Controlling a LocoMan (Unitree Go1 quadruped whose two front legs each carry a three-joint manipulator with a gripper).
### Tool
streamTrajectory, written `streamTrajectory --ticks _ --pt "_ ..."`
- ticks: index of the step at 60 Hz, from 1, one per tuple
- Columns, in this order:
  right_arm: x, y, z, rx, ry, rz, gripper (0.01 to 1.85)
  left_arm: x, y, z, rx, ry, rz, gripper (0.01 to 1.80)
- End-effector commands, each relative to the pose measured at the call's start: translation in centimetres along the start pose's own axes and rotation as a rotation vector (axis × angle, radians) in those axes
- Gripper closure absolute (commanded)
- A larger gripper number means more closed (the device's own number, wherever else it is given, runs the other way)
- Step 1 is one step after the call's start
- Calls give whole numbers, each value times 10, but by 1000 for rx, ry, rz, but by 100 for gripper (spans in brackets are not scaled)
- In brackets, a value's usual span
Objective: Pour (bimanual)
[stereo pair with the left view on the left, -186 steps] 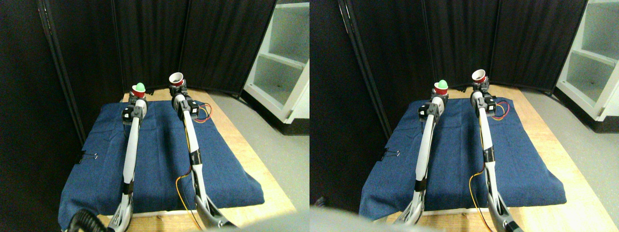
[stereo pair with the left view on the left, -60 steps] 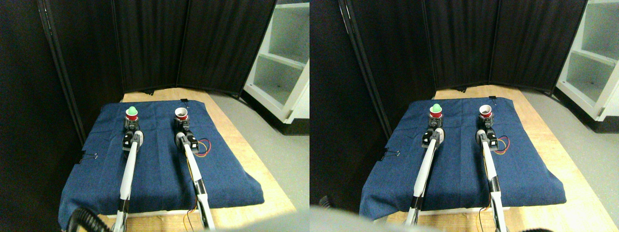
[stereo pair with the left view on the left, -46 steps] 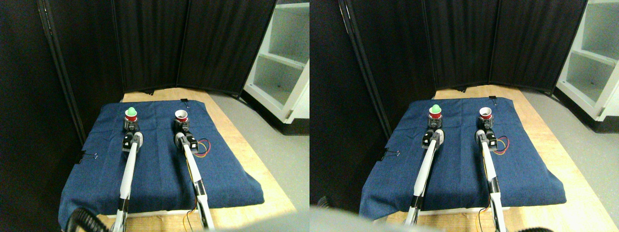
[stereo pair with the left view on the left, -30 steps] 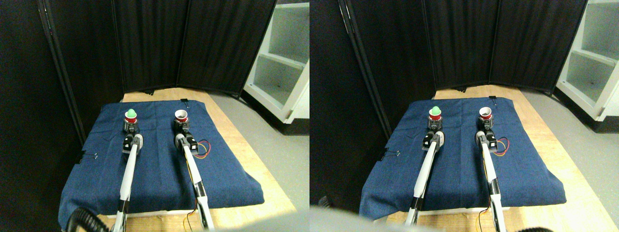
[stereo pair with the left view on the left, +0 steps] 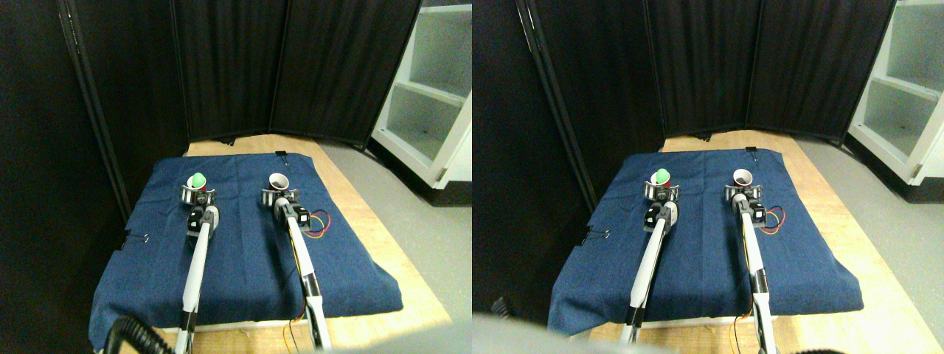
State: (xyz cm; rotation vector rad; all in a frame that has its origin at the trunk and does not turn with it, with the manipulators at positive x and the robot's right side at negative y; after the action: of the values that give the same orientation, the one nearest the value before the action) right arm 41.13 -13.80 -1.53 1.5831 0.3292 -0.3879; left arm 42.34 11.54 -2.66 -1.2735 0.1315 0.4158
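Two small red cups stand on the blue cloth [stereo pair with the left view on the left: 243, 243] near its far end. The left cup [stereo pair with the left view on the left: 196, 184] carries a green ball [stereo pair with the left view on the left: 197, 178] in its mouth. The right cup [stereo pair with the left view on the left: 279, 181] shows a pale inside, and I cannot make out its contents. My left gripper [stereo pair with the left view on the left: 198, 194] sits just in front of the left cup, open, with its jaws spread to either side of the cup's base. Just before the right cup, my right gripper [stereo pair with the left view on the left: 281, 195] is open in the same way.
The cloth covers a wooden table [stereo pair with the left view on the left: 383, 243]. Black curtain panels [stereo pair with the left view on the left: 295, 66] close off the back and left. A white shelf unit [stereo pair with the left view on the left: 435, 88] stands at the right. Coloured wires [stereo pair with the left view on the left: 318, 223] loop beside my right arm. A binder clip [stereo pair with the left view on the left: 137, 238] holds the cloth's left edge.
Both arms came down from holding the cups high and set them on the cloth. In the last half second both grippers opened and the cups shifted slightly.
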Motion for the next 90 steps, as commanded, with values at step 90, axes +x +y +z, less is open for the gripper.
streamTrajectory --ticks 90 --pt "-78 19 0 -153 95 272 70 -72 -8 39 -42 128 -289 60"
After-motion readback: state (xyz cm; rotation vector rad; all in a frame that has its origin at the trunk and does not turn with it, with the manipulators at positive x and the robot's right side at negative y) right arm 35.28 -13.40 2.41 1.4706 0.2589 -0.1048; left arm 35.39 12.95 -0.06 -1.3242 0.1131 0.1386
